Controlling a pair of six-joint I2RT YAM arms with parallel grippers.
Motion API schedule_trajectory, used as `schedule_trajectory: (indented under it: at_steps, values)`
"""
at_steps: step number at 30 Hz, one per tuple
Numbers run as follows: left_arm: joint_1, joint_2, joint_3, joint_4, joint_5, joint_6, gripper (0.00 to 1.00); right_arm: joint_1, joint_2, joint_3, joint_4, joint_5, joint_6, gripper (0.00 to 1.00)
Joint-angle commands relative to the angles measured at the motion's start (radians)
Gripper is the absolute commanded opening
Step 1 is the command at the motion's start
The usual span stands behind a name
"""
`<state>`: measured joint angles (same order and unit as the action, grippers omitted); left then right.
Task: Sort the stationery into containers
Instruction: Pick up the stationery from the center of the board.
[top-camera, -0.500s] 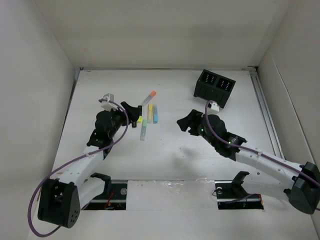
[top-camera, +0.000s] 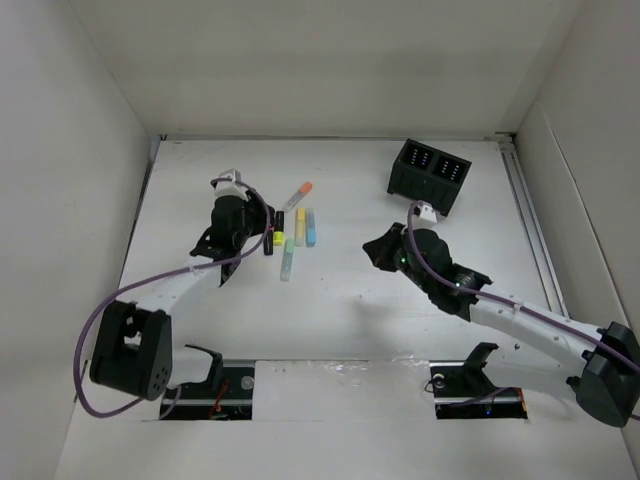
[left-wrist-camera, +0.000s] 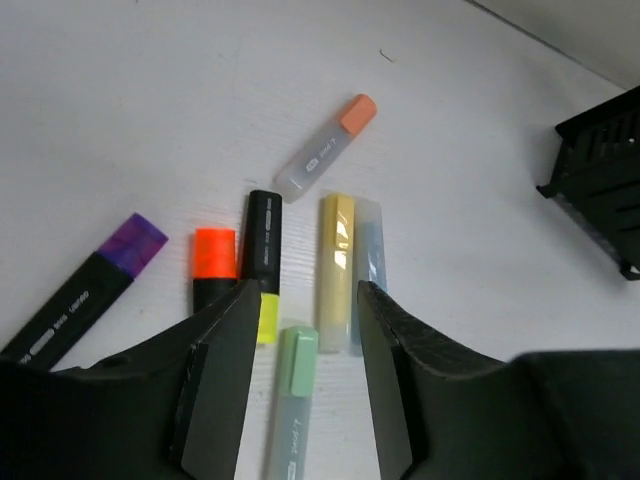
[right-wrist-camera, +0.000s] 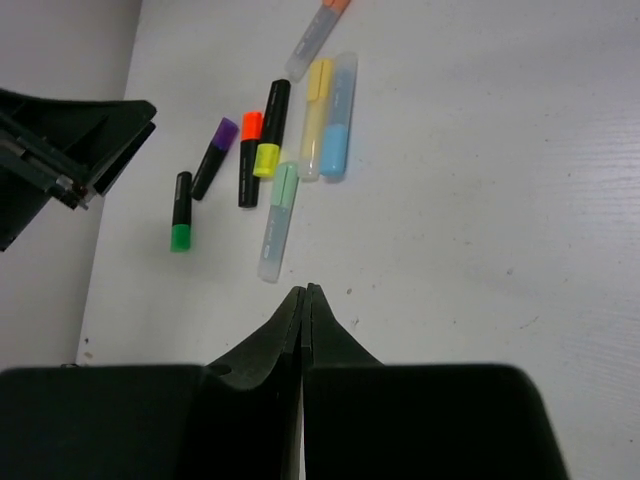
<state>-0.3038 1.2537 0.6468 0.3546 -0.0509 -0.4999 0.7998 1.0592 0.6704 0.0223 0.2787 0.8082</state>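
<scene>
Left gripper half open, empty, green marker lying between its jaws, apparently untouched; right gripper pinched closed, empty.

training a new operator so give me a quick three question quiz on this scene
1. True or false: the right gripper is shut.
2. In the left wrist view, what shows between the jaws of the left gripper: A green marker, B purple-ended one, C orange-capped one?
3. Fill in: the organiser stands on the ___ arm's side.
Key: 1 true; 2 A; 3 right.
</scene>
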Motion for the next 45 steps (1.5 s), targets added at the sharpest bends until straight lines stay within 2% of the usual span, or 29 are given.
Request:
schedule_trajectory:
  at_steps: [1,3,4,5,8,14,15,19,21,26,33,35,45]
  values:
    - [0.0,0.16,0.146,-0.04,-0.029,0.069,0.51,0.006,-0.021,-0.003,0.047,0.013,-0.009,0.08]
    - [0.0,0.197,0.204,-0.04,-0.015,0.087,0.52,0.006,-0.01,-0.003,0.047,0.013,-0.009,0.12]
    - [0.0,0.231,0.232,-0.049,-0.015,0.087,0.55,0.006,-0.01,-0.003,0.047,0.013,-0.009,0.23]
    - [0.0,0.293,0.255,-0.049,-0.004,0.099,0.58,0.006,-0.01,-0.003,0.047,0.013,-0.009,0.29]
    - [0.0,0.413,0.378,-0.09,0.005,0.142,0.62,0.006,-0.001,-0.003,0.047,0.013,-0.009,0.43]
    - [-0.018,0.582,0.599,-0.144,0.057,0.23,0.62,0.006,-0.001,-0.003,0.047,0.004,-0.009,0.44]
    - [-0.037,0.625,0.626,-0.173,0.057,0.28,0.62,0.006,-0.001,-0.003,0.047,0.004,-0.009,0.44]
    - [-0.119,0.729,0.767,-0.273,-0.136,0.372,0.62,0.006,0.018,0.006,0.047,-0.007,-0.009,0.44]
    - [-0.129,0.766,0.843,-0.316,-0.173,0.373,0.62,0.006,0.018,0.006,0.047,-0.007,-0.009,0.44]
    - [-0.129,0.834,0.873,-0.33,-0.165,0.373,0.62,0.006,0.027,0.006,0.047,-0.016,-0.009,0.5]
    - [-0.104,0.88,0.918,-0.356,-0.185,0.337,0.61,0.006,0.018,0.006,0.047,-0.016,-0.009,0.51]
    - [-0.081,0.88,0.918,-0.356,-0.126,0.319,0.61,0.006,0.018,0.006,0.047,-0.016,-0.009,0.51]
    - [-0.066,0.934,0.933,-0.385,-0.075,0.328,0.46,0.006,0.027,0.006,0.047,-0.016,-0.009,0.51]
